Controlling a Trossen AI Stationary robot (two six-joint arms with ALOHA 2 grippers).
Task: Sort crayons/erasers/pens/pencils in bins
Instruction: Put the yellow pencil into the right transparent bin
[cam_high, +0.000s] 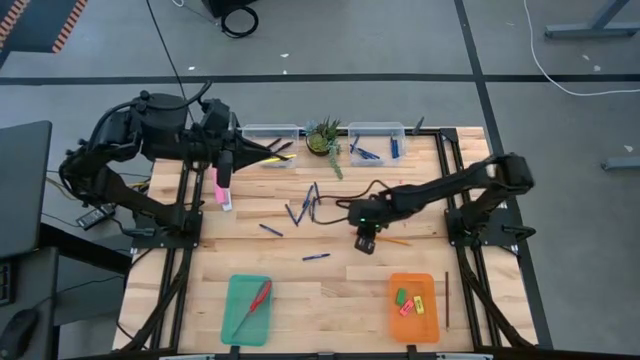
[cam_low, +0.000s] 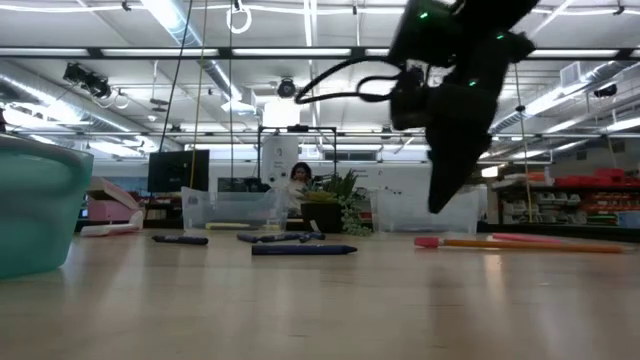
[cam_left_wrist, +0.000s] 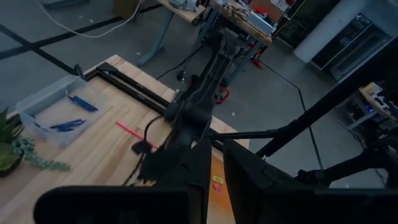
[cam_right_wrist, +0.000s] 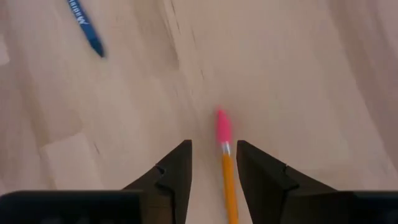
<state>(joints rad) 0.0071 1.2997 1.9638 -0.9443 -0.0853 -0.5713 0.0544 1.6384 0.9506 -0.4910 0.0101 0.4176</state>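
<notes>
One pencil (cam_right_wrist: 226, 165) below parted right gripper (cam_right_wrist: 213, 163) fingers

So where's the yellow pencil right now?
The yellow pencil lies flat on the table below the open fingers of the right gripper; in the high view it sits right of centre, above the orange tray.

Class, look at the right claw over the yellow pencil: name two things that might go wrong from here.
1. The right claw is open, with the yellow pencil lying flat on the table below its fingers; it is thin, so closing may miss it or roll it away.
2. A blue pen lies nearby; a sideways sweep might knock it.
</notes>
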